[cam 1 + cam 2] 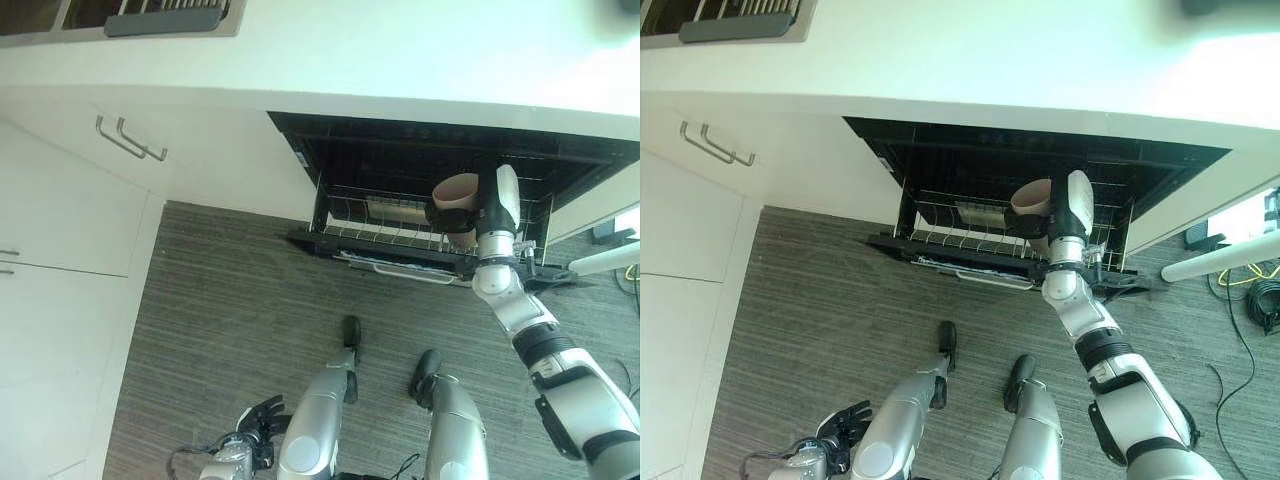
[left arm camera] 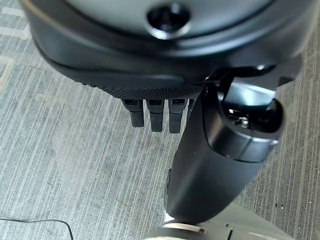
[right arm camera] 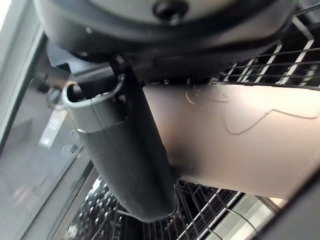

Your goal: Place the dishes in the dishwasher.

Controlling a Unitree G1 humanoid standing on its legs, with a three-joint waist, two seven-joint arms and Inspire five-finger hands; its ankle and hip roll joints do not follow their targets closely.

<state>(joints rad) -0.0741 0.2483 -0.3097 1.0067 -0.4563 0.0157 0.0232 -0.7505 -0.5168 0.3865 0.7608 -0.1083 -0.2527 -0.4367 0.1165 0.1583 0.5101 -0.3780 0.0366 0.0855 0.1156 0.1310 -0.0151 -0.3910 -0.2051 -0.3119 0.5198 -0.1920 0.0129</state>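
Right hand (image 1: 1072, 215) grips a beige cup (image 1: 1032, 198) just above the dishwasher (image 1: 940, 150) rack (image 1: 970, 240); left hand (image 1: 840, 425) hangs low.

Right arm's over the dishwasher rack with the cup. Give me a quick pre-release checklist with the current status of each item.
1. Cup held: ok. The right hand has its thumb pressed against the beige cup.
2. Cup over the rack: ok. It hangs above the pulled-out wire rack.
3. Dishwasher open: ok. The dishwasher cavity is open under the counter.
4. Landing spot free: cannot tell. A pale dish already sits in the rack beside the cup; the spot below the cup is hidden.
5. Cup touching the rack: cannot tell.
6. Left hand out of the way: ok. The left hand hangs low over the floor, fingers relaxed.
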